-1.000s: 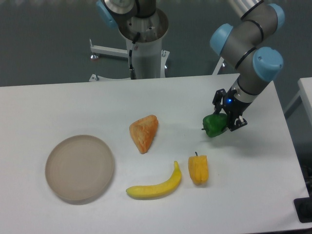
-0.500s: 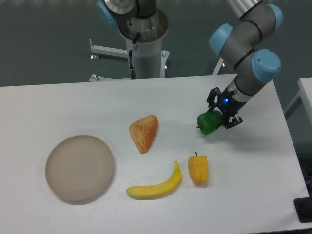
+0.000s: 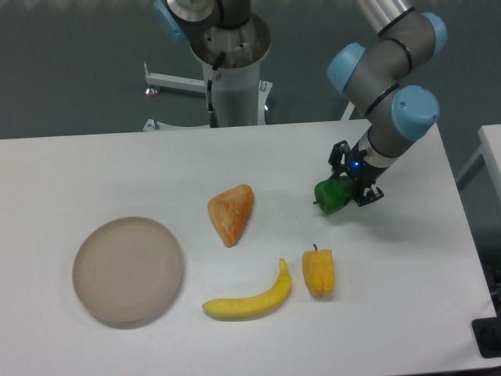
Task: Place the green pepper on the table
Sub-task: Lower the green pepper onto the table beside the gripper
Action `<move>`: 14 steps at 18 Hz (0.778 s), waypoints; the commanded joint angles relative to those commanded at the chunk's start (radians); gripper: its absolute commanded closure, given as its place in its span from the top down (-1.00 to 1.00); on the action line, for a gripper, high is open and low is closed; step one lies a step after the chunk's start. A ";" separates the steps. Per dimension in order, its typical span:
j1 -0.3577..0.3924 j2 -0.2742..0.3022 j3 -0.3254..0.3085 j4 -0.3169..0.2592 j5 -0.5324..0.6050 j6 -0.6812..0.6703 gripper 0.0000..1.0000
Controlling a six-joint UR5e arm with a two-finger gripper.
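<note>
Now claw [image 3: 350, 182] grips green pepper [image 3: 332, 196]

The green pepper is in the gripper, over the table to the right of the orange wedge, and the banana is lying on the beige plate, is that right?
Not quite. The banana lies on the bare table, to the right of the plate, which holds nothing. The camera view shows it. The rest stands: the gripper holds the green pepper to the right of the orange wedge.

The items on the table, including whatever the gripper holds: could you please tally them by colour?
Green: 1, the green pepper in the gripper
Yellow: 2, the banana and the yellow pepper
Orange: 1, the orange wedge
Beige: 1, the plate
Total: 5
</note>
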 joint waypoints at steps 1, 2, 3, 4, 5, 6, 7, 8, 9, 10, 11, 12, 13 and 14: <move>0.002 0.000 -0.011 0.021 -0.002 0.003 -0.18; 0.002 0.000 -0.009 0.032 -0.002 0.005 -0.18; 0.003 0.000 -0.011 0.034 0.000 0.012 -0.18; 0.003 0.000 -0.014 0.035 0.000 0.018 -0.18; 0.002 0.000 -0.015 0.036 -0.002 0.021 -0.18; 0.002 0.000 -0.015 0.037 0.000 0.022 -0.18; 0.002 0.000 -0.017 0.037 0.000 0.022 -0.18; 0.002 0.000 -0.017 0.037 -0.002 0.022 -0.18; 0.002 0.000 -0.017 0.037 -0.002 0.022 -0.18; 0.000 0.000 -0.017 0.037 -0.002 0.020 -0.18; 0.002 0.000 -0.017 0.037 -0.002 0.022 -0.18; 0.000 0.000 -0.017 0.037 -0.002 0.022 -0.16; 0.002 0.000 -0.015 0.037 -0.002 0.020 -0.13; 0.000 0.000 -0.015 0.037 -0.002 0.020 -0.06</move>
